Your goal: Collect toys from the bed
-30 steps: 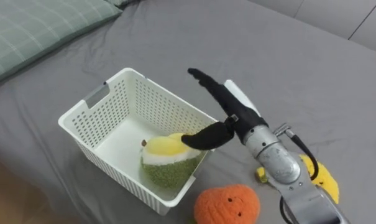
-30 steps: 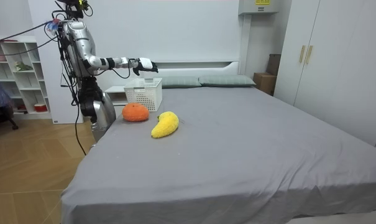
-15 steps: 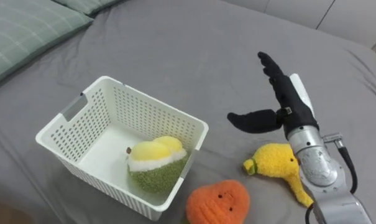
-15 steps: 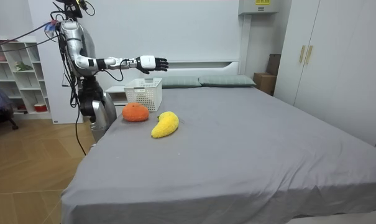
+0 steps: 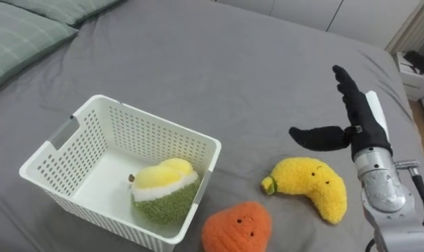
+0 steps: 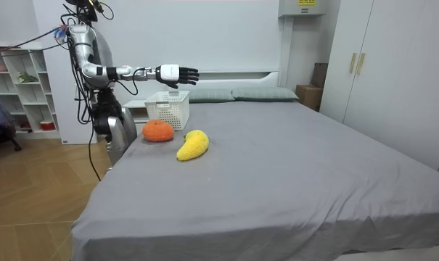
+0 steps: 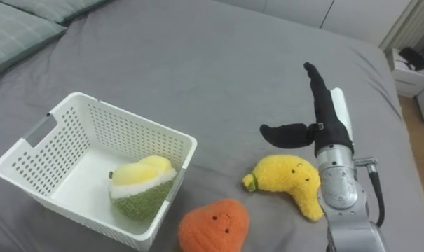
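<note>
In the white basket (image 5: 154, 127) on the grey bed (image 5: 219, 63) we see a green-and-yellow plush (image 5: 162, 192). Just right of the basket lies an orange plush (image 5: 236, 227), then a banana plush (image 5: 311, 186), its stem toward the basket and its long axis running rightward. Above it our right hand (image 5: 359, 127) hovers, fingers straight and empty. Wardrobes (image 6: 379, 72) line the room view's right.

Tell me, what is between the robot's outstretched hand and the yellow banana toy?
Nothing. In the left eye view a strip of bare grey bed cover separates the open right hand from the banana toy.
</note>
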Controlling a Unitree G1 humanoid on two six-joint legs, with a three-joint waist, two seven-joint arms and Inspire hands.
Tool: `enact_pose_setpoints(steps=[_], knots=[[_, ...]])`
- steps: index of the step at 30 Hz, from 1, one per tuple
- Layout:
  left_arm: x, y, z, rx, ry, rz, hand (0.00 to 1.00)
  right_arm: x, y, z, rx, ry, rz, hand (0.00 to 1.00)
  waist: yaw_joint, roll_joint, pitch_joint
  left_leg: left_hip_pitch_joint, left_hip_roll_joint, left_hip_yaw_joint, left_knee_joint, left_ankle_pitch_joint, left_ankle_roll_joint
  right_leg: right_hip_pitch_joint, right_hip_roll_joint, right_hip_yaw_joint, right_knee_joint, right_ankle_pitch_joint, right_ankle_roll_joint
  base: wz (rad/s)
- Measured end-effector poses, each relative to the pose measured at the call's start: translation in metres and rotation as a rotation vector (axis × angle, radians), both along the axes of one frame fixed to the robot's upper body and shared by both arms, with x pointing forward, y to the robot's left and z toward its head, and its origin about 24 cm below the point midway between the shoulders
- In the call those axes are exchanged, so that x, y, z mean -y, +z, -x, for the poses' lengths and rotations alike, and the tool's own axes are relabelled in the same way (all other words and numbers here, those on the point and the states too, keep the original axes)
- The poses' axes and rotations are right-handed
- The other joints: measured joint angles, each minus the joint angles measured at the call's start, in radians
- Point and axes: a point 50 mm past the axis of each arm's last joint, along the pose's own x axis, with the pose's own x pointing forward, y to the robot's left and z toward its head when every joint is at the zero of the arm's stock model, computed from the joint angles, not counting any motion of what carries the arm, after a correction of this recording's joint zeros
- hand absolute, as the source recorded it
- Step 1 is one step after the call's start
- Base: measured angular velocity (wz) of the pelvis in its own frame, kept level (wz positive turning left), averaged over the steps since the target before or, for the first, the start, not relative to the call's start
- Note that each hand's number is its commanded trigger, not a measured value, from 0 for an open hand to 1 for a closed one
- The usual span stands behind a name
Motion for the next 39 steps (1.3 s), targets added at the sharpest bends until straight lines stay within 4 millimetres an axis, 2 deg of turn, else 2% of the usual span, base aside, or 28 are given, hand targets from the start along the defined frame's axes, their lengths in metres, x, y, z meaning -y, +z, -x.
enact_pose_setpoints(steps=[4,8,15,19,23,31,39], knots=[[0.000,-0.001,0.010,-0.029,0.010,0.000,0.00,0.011,-0.012,0.002,-0.049,-0.050,-0.003,0.00,0.000,-0.007,0.0035,-0.004,-0.002,-0.002,0.003,-0.001,0.003,-0.004,0.000,0.013,0.000,0.002,0.003,0.00],[0.000,0.000,0.010,-0.031,0.010,-0.003,0.00,0.017,-0.022,0.004,-0.094,-0.074,-0.005,0.00,0.004,-0.009,0.0020,-0.020,-0.004,-0.004,0.006,-0.002,0.004,-0.020,0.000,0.020,0.002,0.002,0.004,0.00],[0.001,0.000,-0.005,-0.008,-0.044,-0.001,0.00,0.030,-0.036,0.004,-0.167,-0.115,0.006,0.00,0.007,-0.010,0.0024,-0.078,-0.005,-0.011,0.021,0.000,0.004,-0.067,-0.002,0.000,0.002,0.004,0.006,0.04],[0.001,0.000,-0.016,0.027,-0.041,0.004,0.00,0.035,-0.044,-0.011,-0.209,-0.154,0.013,0.00,0.003,-0.013,0.0054,-0.116,-0.006,-0.016,0.027,0.003,0.005,-0.099,-0.002,-0.003,0.001,0.005,0.005,0.04],[-0.003,0.003,-0.022,0.049,-0.051,-0.005,0.00,0.036,-0.041,-0.024,-0.218,-0.155,0.027,0.00,0.006,-0.017,0.0053,-0.166,-0.006,-0.023,0.029,0.009,0.004,-0.150,-0.002,-0.017,0.001,0.006,0.004,0.07],[-0.002,0.002,-0.030,0.029,-0.110,0.000,0.00,0.052,-0.047,-0.037,-0.295,-0.216,0.051,0.00,0.025,-0.010,0.0133,-0.216,-0.010,-0.054,0.044,0.011,0.004,-0.183,-0.010,-0.054,-0.003,0.006,0.003,0.13],[0.003,0.002,-0.042,0.054,-0.163,0.006,0.00,0.061,-0.066,-0.028,-0.399,-0.243,0.080,0.00,0.034,-0.007,0.0148,-0.256,-0.017,-0.073,0.047,0.013,0.004,-0.218,-0.012,-0.059,-0.001,0.006,0.004,0.07]])
